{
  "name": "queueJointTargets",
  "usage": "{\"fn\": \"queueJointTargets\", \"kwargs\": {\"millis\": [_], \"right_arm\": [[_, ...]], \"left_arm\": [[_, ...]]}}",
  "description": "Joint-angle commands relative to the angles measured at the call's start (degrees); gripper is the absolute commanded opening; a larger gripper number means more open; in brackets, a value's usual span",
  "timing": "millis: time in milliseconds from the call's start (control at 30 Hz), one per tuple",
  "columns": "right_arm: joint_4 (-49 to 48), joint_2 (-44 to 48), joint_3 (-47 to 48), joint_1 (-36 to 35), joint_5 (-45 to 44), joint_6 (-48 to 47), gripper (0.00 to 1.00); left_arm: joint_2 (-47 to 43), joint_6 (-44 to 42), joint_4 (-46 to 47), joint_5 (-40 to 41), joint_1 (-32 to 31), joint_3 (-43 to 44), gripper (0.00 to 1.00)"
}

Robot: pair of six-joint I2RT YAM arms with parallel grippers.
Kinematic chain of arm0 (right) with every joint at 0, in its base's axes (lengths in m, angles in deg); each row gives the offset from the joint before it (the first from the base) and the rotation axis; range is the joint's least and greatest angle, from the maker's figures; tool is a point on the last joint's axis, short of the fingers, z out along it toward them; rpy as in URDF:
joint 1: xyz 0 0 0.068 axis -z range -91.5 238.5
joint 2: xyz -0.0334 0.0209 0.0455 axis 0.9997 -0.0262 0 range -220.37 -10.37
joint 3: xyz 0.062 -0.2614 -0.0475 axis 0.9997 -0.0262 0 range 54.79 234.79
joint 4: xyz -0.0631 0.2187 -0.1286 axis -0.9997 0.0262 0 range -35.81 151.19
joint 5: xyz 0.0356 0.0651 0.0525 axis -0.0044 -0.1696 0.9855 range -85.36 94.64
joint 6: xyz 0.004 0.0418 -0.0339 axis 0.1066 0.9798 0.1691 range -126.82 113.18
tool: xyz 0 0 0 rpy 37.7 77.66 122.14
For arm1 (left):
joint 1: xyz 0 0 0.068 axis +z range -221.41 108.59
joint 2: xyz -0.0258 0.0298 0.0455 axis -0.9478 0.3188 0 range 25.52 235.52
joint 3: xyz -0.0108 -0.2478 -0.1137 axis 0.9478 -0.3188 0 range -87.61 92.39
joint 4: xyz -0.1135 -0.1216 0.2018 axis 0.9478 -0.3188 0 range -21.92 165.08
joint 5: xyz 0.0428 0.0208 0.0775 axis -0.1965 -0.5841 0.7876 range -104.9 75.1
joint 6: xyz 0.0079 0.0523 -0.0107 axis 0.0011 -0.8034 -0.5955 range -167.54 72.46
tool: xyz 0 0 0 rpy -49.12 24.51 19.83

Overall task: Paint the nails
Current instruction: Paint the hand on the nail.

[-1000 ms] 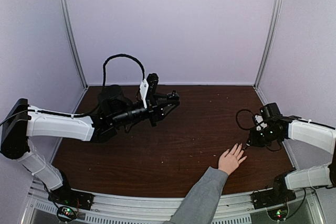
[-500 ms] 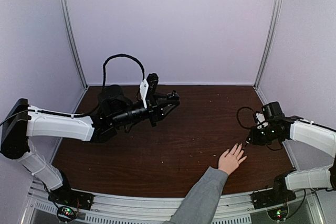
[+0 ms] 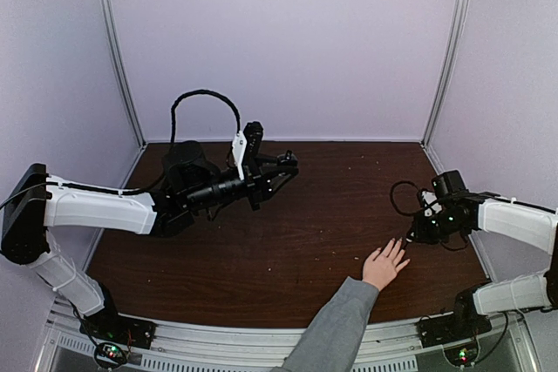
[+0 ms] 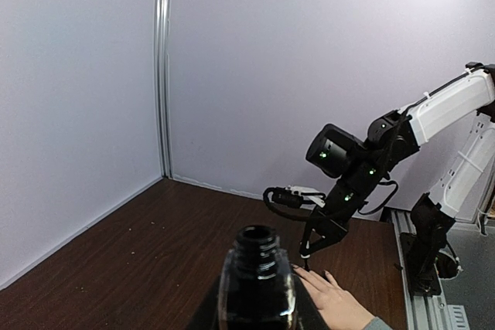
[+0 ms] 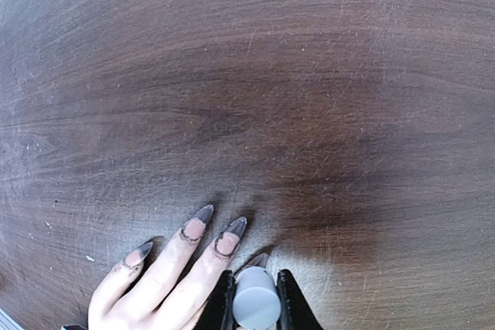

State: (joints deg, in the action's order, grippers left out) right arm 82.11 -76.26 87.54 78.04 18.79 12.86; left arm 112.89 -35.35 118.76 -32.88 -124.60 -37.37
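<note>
A light-skinned hand (image 3: pixel 384 264) in a grey sleeve lies flat on the brown table with its fingers spread. Its nails (image 5: pixel 230 236) are long and pointed, with dark grey tips and pinkish bases. My right gripper (image 5: pixel 256 299) is shut on a pale grey brush cap (image 5: pixel 257 308), right above the fingertips. The cap partly hides one nail (image 5: pixel 261 259). From above, the right gripper (image 3: pixel 408 238) touches the far end of the fingers. My left gripper (image 3: pixel 286 164) is held high over the table's back middle. It is shut on a dark polish bottle (image 4: pixel 257 280) with an open neck.
Lilac walls with metal corner posts (image 3: pixel 445 67) enclose the table (image 3: pixel 305 233). A black cable (image 3: pixel 205 98) loops above the left arm. The sleeve (image 3: pixel 336 333) crosses the near edge between the two arm bases.
The right gripper drew slightly back from the fingertips and returned to them. The left arm, the bottle and the hand stayed still.
</note>
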Motion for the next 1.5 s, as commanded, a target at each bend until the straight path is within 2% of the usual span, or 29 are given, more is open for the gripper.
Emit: {"fn": "queueJointTargets", "kwargs": {"millis": [0,1000,1467], "right_arm": [[-0.59,-0.88,0.9,0.44,-0.36,-0.17,0.0],[-0.66,-0.91,0.77,1.4,-2.66,1.24,0.0],[-1.68,3.92,-0.44,2.29,-1.89,0.92,0.0]], "left_arm": [[0.34,0.78,4.23,-0.04,0.55,-0.05,0.0],[0.68,0.66,3.6,-0.33,0.66,0.69,0.0],[1.29,0.94,3.83,-0.49,0.76,1.0,0.0]]}}
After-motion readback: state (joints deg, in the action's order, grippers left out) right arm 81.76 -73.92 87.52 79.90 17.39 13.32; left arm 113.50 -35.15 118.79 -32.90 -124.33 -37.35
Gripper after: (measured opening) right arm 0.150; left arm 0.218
